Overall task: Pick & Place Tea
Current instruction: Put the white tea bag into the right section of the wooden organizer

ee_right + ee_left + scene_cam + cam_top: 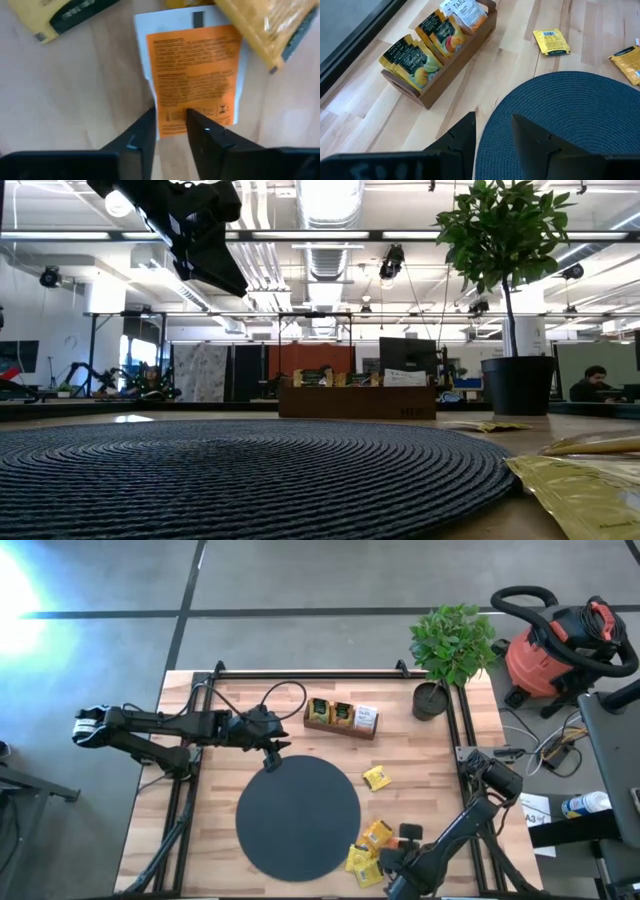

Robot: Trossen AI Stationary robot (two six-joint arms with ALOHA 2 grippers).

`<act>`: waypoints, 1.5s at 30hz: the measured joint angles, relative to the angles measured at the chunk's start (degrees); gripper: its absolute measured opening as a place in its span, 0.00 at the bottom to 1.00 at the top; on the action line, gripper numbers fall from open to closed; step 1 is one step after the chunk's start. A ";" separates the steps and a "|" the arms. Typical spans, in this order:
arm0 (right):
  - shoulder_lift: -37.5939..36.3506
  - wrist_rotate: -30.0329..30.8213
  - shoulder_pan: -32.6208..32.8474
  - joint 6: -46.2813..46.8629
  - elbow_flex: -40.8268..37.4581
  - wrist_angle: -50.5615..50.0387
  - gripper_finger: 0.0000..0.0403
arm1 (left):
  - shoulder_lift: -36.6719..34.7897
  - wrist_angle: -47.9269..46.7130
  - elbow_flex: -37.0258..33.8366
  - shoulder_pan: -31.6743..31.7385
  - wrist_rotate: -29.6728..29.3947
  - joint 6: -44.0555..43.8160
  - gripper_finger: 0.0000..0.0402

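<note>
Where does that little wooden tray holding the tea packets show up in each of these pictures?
High view: wooden tray at the table's far edge, beyond the black mat.
Low view: tray mid-picture, behind the mat.
Left wrist view: tray upper left, beside the mat.
Right wrist view: not in it.
Shared landmark: the mat.

Just ahead of my right gripper (170,127), whose fingers are black, I see an orange-red sachet (196,75) with a white border and dark fine print, flanked by yellow sachets (262,27) with dark marks. Ahead of my black left gripper (492,132) I see the dark blue-black disc (570,125), woven in concentric rings. Beyond it is the brown wooden tray (452,65), holding yellow-and-dark-green sachets (412,62), on the pale wood-grain table (510,50).
</note>
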 joint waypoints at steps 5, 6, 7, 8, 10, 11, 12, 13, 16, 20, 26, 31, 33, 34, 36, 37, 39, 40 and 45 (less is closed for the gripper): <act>0.01 0.81 -0.69 0.41 -0.54 -0.51 0.15 | 0.00 0.02 0.00 0.04 -0.02 0.66 0.30; 0.00 0.87 -0.89 0.41 -0.57 -0.65 0.14 | 0.00 0.00 0.00 0.04 -0.02 0.66 0.30; -0.07 0.87 -1.11 0.42 -0.58 -0.75 0.12 | 0.00 0.02 0.00 0.04 0.00 0.69 0.30; -0.19 0.81 -1.31 0.46 -0.59 -0.72 0.10 | 0.00 0.00 0.00 0.06 -0.02 0.69 0.30; -0.60 0.76 -1.59 1.16 -0.57 -0.74 0.07 | 0.00 0.02 0.00 0.06 -0.02 0.71 0.30; -0.90 0.78 -1.75 1.69 -0.65 -0.66 0.05 | 0.00 -0.01 0.00 0.06 -0.02 0.73 0.30; -1.34 0.84 -1.80 2.57 -0.77 -0.62 0.04 | 0.00 0.01 0.00 0.06 -0.02 0.73 0.30; -1.85 1.33 -1.83 3.72 -0.87 -0.96 0.03 | 0.00 0.01 0.00 0.06 -0.02 0.77 0.30; -4.33 1.90 -2.16 8.48 -1.10 -3.14 0.02 | 0.00 0.01 0.00 0.06 -0.02 1.29 0.30; -9.42 3.17 -2.79 18.20 -3.09 -3.79 0.02 | 0.00 0.04 -0.02 0.06 -0.02 2.59 0.30; -21.20 12.21 -4.20 38.73 -9.44 -3.35 0.02 | 0.00 1.73 -0.05 0.11 -0.24 3.93 0.30; -35.05 24.70 -5.75 43.50 -19.40 14.28 0.02 | 0.00 9.48 -0.07 0.45 2.70 7.69 0.30; -40.88 27.44 -7.07 38.33 -24.88 26.40 0.02 | 0.00 12.91 -0.07 0.89 7.69 9.82 0.30; -43.53 27.68 -7.92 34.84 -27.71 32.75 0.02 | 0.00 14.58 -0.07 1.15 10.59 10.78 0.30; -48.50 27.58 -9.72 28.42 -33.41 44.92 0.02 | 0.00 17.81 -0.07 1.69 16.21 12.14 0.30; -50.58 27.49 -10.75 25.78 -36.02 50.80 0.02 | 0.00 19.40 -0.07 1.96 18.85 12.77 0.30; -54.22 26.47 -12.93 21.26 -40.75 61.14 0.02 | 0.00 22.67 -0.07 2.51 23.55 13.53 0.30; -55.69 25.21 -14.11 19.27 -42.97 65.30 0.02 | 0.00 24.31 -0.07 2.77 25.74 13.58 0.30; -59.68 16.10 -20.93 16.67 -49.96 76.04 0.02 | 0.34 31.43 -0.07 3.93 32.28 10.32 0.30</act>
